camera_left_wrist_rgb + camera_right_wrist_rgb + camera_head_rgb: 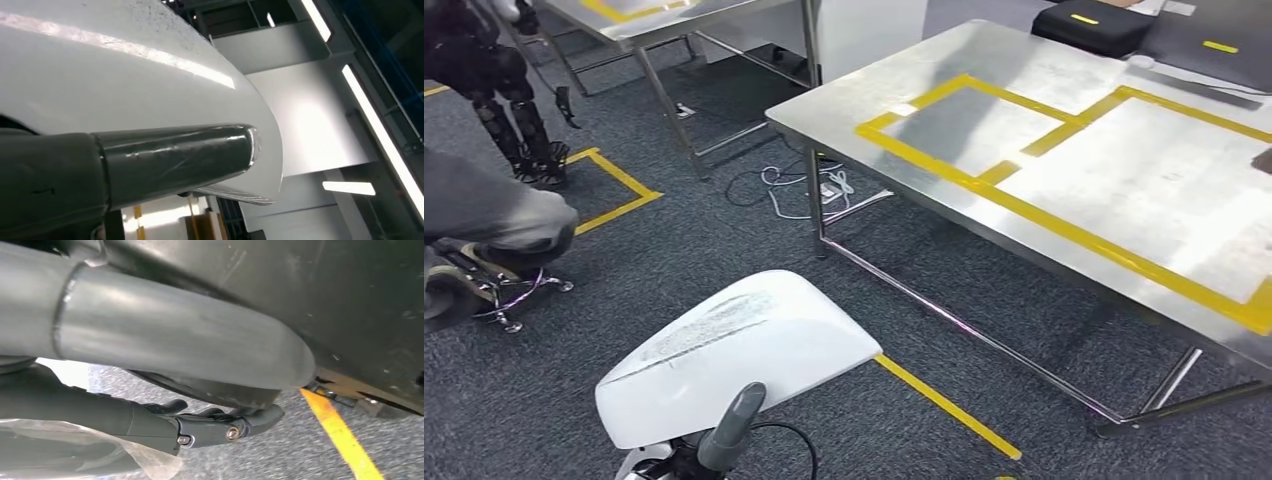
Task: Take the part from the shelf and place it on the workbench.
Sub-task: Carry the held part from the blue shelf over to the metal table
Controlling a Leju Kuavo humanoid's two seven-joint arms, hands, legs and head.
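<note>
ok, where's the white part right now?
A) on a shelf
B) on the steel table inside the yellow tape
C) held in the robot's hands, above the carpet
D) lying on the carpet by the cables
C: the part sits low in the head view over carpet, the left hand's thumb against it, short of the table.

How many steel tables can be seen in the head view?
2. The workbench, marked with yellow tape, stands ahead on the right. A second table is at the far upper left, cut by the picture's edge. More may stand outside the picture.
</note>
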